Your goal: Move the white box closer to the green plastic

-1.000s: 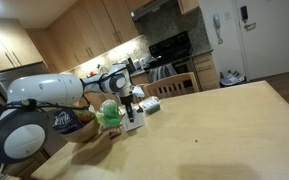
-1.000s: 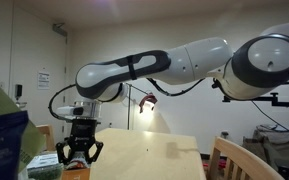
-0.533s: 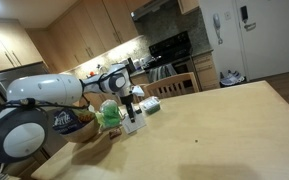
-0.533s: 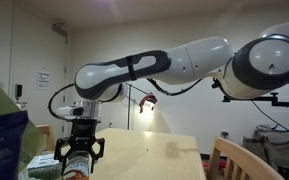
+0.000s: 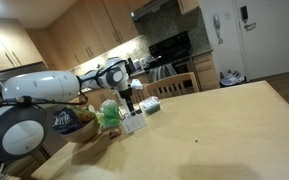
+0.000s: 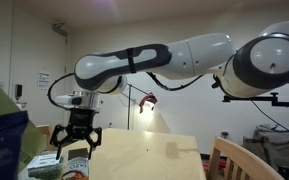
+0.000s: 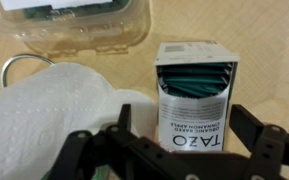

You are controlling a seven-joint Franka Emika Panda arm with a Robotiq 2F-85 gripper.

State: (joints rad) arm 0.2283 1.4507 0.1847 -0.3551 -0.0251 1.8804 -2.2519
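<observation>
Claw rose off white box, base cropped.

A domestic kitchen is indicated, in an exterior view, by the brown wooden wall cabinets, the black cooking range set beneath a metal extractor hood, and the light wooden dining table with a slatted wooden chair beside it.

White TAZO box — seemingly upright — near green plastic.
</observation>
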